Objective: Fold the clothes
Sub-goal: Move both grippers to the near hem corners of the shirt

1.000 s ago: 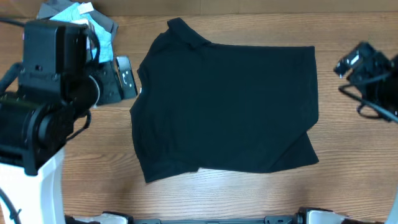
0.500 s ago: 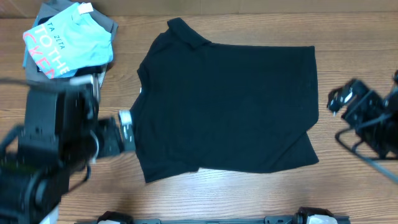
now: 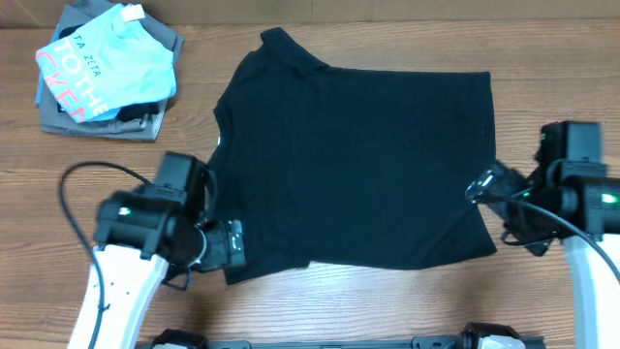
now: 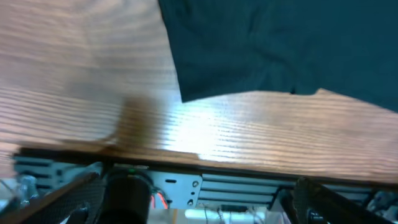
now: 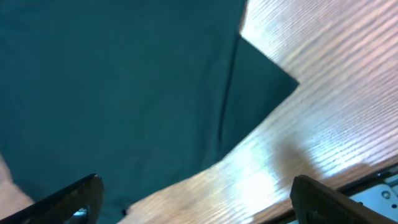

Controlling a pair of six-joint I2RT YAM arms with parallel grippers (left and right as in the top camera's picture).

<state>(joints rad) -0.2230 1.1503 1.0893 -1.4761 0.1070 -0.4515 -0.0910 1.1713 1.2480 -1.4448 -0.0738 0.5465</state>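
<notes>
One black shirt (image 3: 354, 165) lay flat on table (image 3: 542, 58); left gripper (image 3: 231, 248) at its near corner, right gripper (image 3: 481, 183) at opposite edge, both wide open, empty. Best pinched squarely, lifted evenly.

**Dark Shirt on a Wood Table**

The dark shirt (image 4: 280, 43) lies flat at the top, on the right side. One of its corners points down toward the table's near edge. The wood table (image 4: 81, 68) shines with light. The left gripper (image 4: 199, 199) sits low. Its two fingers (image 4: 71, 193) are spread far apart and hold nothing.
</notes>
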